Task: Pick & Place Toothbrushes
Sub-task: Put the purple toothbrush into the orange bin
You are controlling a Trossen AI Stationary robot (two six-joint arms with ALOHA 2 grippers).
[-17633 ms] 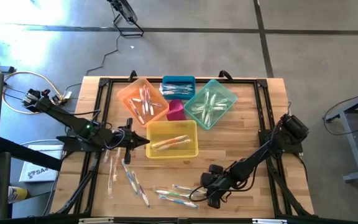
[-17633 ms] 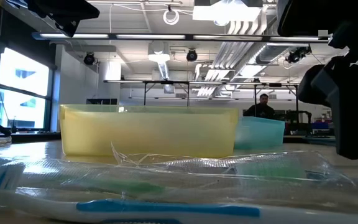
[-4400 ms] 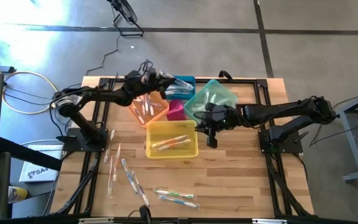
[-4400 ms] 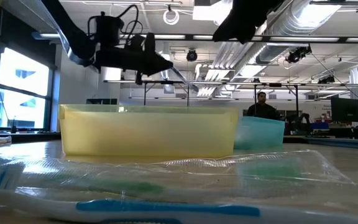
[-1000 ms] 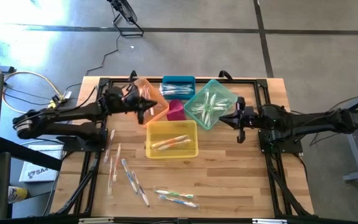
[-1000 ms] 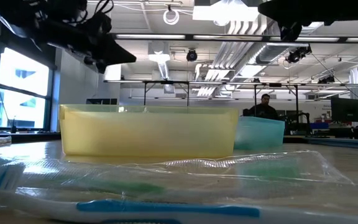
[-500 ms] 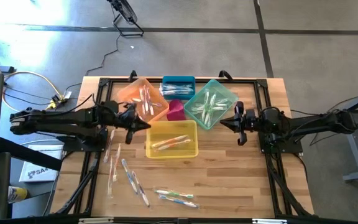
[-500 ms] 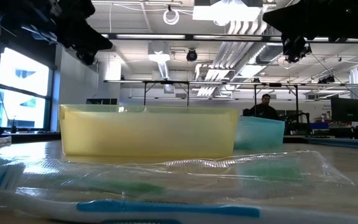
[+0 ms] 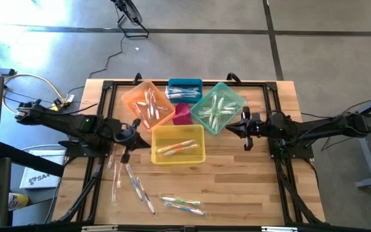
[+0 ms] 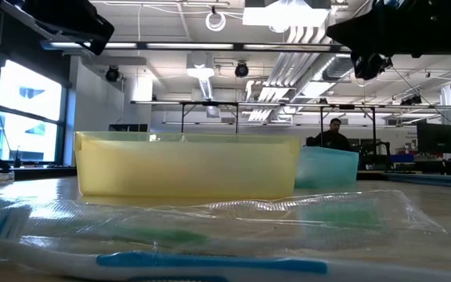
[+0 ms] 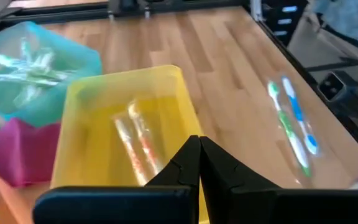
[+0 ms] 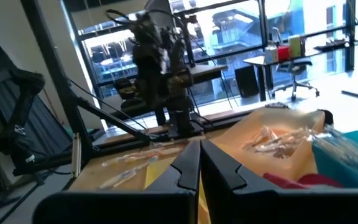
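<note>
High view | toothbrushes (image 9: 134, 183): thin, whitish, clear-wrapped, scattered on table (image 9: 237, 180) | both arms' fingers pressed together, empty.

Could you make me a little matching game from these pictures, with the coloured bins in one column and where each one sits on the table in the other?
Things:
1. orange bin
2. teal bin
3. yellow bin
4. blue bin

Places (high view):
A. nearest the loose toothbrushes
B. nearest the shut right gripper
C. far edge, between two bins
D. far left of the cluster

Pairs: 1-D, 2-B, 3-A, 4-C
</note>
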